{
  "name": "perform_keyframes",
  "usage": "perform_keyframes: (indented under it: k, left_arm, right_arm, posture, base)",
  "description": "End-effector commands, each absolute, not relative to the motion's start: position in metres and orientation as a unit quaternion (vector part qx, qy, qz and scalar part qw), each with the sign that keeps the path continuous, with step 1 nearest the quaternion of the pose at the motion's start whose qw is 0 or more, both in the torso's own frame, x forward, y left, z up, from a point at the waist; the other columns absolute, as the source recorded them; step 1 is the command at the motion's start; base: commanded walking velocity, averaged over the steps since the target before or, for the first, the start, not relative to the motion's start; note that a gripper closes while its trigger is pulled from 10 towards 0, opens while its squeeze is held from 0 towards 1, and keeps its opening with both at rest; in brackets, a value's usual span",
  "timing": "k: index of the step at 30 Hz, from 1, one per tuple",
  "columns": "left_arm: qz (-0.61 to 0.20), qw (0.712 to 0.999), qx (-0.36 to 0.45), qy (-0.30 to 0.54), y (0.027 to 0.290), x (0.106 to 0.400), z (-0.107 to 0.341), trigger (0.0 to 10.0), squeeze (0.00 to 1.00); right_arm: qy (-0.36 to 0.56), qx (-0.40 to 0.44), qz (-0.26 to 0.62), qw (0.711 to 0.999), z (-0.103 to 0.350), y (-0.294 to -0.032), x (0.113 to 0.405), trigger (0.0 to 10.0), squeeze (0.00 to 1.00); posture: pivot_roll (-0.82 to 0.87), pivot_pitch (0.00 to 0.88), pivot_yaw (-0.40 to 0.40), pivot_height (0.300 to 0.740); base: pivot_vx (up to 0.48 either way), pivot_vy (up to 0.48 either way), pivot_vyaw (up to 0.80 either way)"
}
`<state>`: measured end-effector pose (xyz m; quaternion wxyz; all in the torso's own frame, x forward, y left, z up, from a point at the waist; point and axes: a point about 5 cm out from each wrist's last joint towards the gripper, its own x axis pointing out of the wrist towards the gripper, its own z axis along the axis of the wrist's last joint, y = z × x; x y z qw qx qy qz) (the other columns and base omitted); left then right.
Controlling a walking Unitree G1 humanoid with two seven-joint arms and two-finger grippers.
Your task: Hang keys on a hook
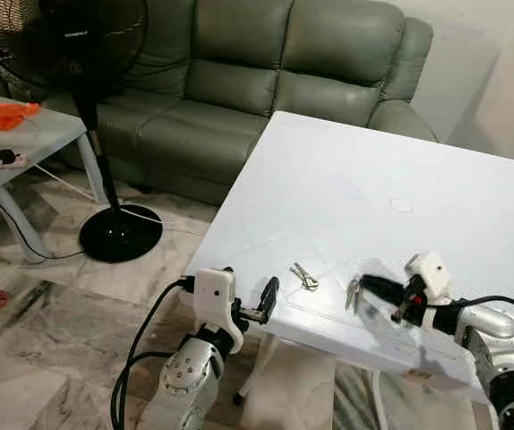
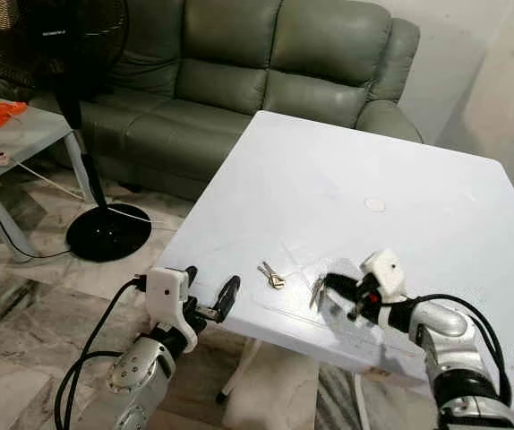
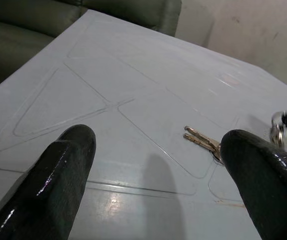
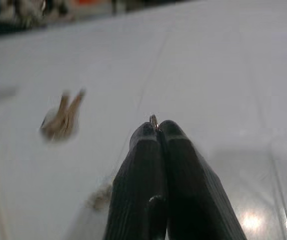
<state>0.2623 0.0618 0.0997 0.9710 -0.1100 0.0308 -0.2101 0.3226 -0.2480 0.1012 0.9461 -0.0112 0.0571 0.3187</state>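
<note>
A pair of keys (image 1: pixel 305 278) lies flat on the white tabletop (image 1: pixel 373 179) near its near edge. Just right of it, the right claw (image 1: pixel 359 288) is pressed together, pinching what looks like a key ring (image 1: pixel 353 294), its detail blurred. The left claw (image 3: pixel 158 175) hangs spread at the near-left table edge. A green sofa (image 1: pixel 239 81) stands beyond.

The table (image 1: pixel 373 179) is white with faint embossed lines. The keys (image 1: pixel 304 278) on it are silvery. Behind stands a grey-green leather sofa (image 1: pixel 266 81) and a black pedestal fan (image 1: pixel 87 54). An orange cloth (image 1: pixel 6 114) lies on the pale side table (image 1: pixel 42 134). The floor (image 1: pixel 51 331) is marbled beige tile.
</note>
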Motion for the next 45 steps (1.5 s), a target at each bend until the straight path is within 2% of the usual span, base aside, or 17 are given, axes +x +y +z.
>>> perform_keyframes:
  k: [1,5,10,13,14,17,20,24,30,40,45]
  left_arm:
    - [-0.212,0.967,-0.142,0.017,0.048,0.266,0.110,10.0,0.00]
    - [-0.204,0.969,-0.136,0.012,0.055,0.273,0.112,10.0,0.00]
    - [-0.188,0.974,-0.129,0.002,0.068,0.286,0.116,10.0,0.00]
    - [-0.178,0.976,-0.123,-0.008,0.077,0.294,0.121,10.0,0.00]
    - [-0.173,0.978,-0.119,-0.013,0.081,0.297,0.123,10.0,0.00]
    - [-0.155,0.981,-0.109,-0.028,0.092,0.307,0.130,10.0,0.00]
    - [-0.130,0.985,-0.101,-0.050,0.108,0.316,0.139,10.0,0.00]
    - [-0.120,0.986,-0.091,-0.065,0.119,0.319,0.145,10.0,0.00]
    - [-0.120,0.985,-0.093,-0.077,0.122,0.321,0.147,10.0,0.00]
    - [-0.097,0.988,-0.097,-0.076,0.126,0.325,0.143,10.0,0.00]
    - [-0.101,0.987,-0.097,-0.074,0.122,0.331,0.144,10.0,0.00]
  right_arm:
    - [-0.005,0.027,0.272,0.962,0.120,-0.249,0.332,0.0,0.00]
    - [-0.053,0.078,0.215,0.972,0.127,-0.245,0.337,0.0,0.00]
    - [-0.098,0.116,0.187,0.971,0.133,-0.233,0.337,0.0,0.00]
    - [-0.112,0.104,0.121,0.981,0.138,-0.230,0.338,0.0,0.00]
    - [-0.117,0.094,0.105,0.983,0.140,-0.228,0.337,10.0,0.00]
    - [-0.124,0.076,0.068,0.987,0.143,-0.223,0.335,10.0,0.00]
    - [-0.121,0.017,0.033,0.992,0.145,-0.212,0.328,10.0,0.00]
    - [-0.124,0.012,0.044,0.991,0.145,-0.192,0.320,10.0,0.00]
    - [-0.118,0.019,0.038,0.992,0.142,-0.170,0.309,10.0,0.00]
    - [-0.074,0.015,0.009,0.997,0.131,-0.164,0.302,10.0,0.00]
    - [-0.069,0.003,0.017,0.997,0.132,-0.158,0.304,10.0,0.00]
  posture:
    - [0.04,0.060,-0.107,0.740]
    - [0.04,0.051,-0.100,0.740]
    - [0.03,0.033,-0.091,0.740]
    - [0.03,0.029,-0.088,0.740]
    - [0.03,0.028,-0.088,0.740]
    - [0.03,0.028,-0.089,0.740]
    - [0.02,0.029,-0.088,0.740]
    - [0.02,0.034,-0.080,0.740]
    - [0.01,0.021,-0.074,0.740]
    - [0.01,0.014,-0.063,0.740]
    - [0.00,0.011,-0.047,0.740]
  base:
    - [0.000,0.000,0.00]
    - [0.000,0.000,0.00]
    - [0.000,0.000,0.00]
    - [0.000,0.000,0.00]
    - [0.000,0.000,0.00]
    - [0.000,0.000,0.00]
    - [0.000,0.000,0.00]
    - [0.000,0.000,0.00]
    - [0.000,0.000,0.00]
    - [0.000,0.000,0.00]
    - [0.000,0.000,-0.74]
